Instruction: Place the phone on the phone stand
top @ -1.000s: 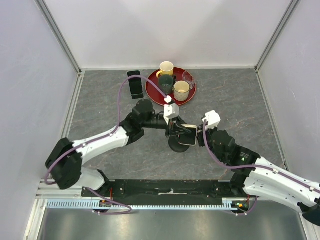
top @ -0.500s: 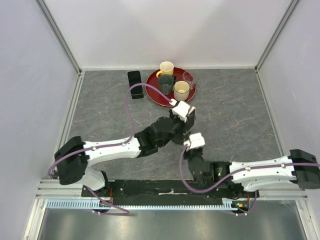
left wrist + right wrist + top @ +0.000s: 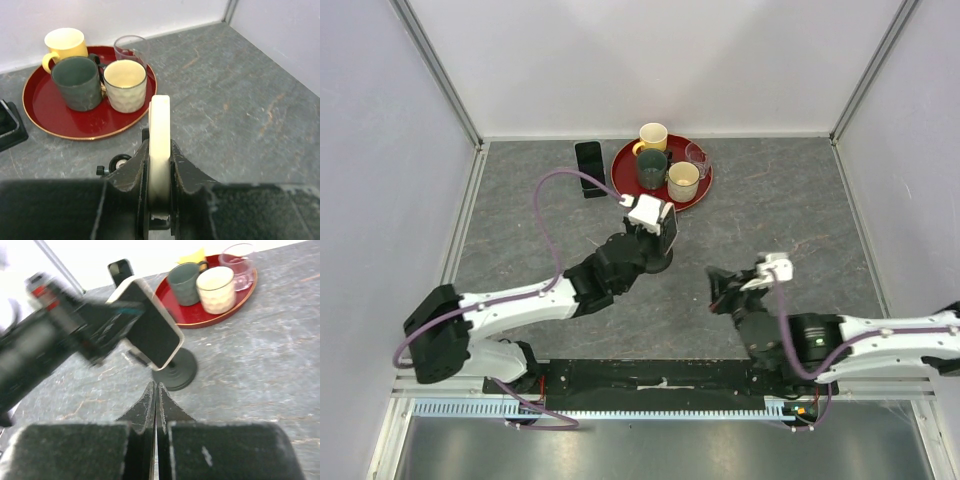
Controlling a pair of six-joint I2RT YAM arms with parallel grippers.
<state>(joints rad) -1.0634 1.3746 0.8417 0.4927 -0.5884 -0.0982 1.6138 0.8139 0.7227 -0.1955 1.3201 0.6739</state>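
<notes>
The left gripper [image 3: 160, 167] pinches the phone [image 3: 160, 135] by its front and back, one finger on each face, so the left wrist view sees only the phone's pale cream edge standing upright between them. From the right wrist view the phone [image 3: 152, 332] hangs tilted, its glossy black screen turned toward that camera and its lower corner over the phone stand [image 3: 175, 372]. The stand's round black base sits flat on the grey table [image 3: 770, 200]. Whether the phone touches the stand's holder cannot be told, since the phone hides the post. In the top view the left gripper [image 3: 660, 230] is at the middle of the table, just in front of the red tray [image 3: 620, 182]. The right gripper [image 3: 156, 397] is pressed together with nothing between its fingers and points at the stand from the near side. In the top view it [image 3: 718, 290] is well apart from the phone. The tray holds a yellow mug [image 3: 64, 42], a dark green mug [image 3: 76, 82], a cream cup [image 3: 125, 85] and a clear glass [image 3: 130, 47], all upright. A black slab [image 3: 588, 168] lies on the table just left of the tray.
</notes>
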